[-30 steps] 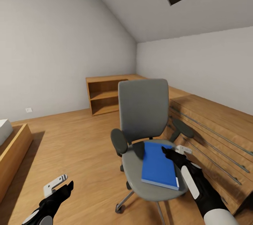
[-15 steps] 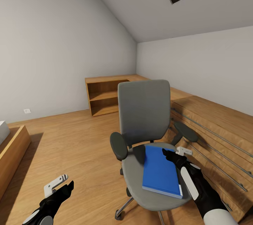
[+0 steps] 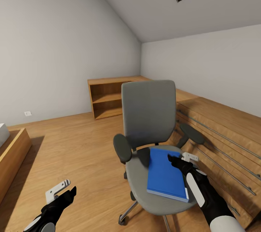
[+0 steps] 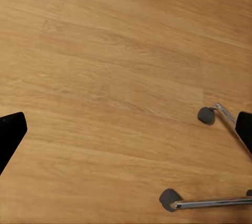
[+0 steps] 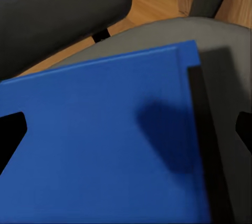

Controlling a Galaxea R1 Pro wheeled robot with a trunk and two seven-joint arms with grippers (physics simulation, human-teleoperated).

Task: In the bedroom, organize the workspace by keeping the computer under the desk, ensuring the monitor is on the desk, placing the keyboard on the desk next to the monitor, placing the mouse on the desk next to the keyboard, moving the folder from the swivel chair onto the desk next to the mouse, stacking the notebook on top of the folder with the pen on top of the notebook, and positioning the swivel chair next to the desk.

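Hovering my right tool [image 3: 177, 160], spread wide and empty, over the blue folder [image 3: 166, 174] on the swivel chair [image 3: 152, 141], lower centre; left tool [image 3: 62, 194] open above the floor [image 4: 105, 77].

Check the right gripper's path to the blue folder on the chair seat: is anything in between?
Nothing visible. The right gripper hangs open just above the folder, which lies flat and uncovered on the swivel chair seat.
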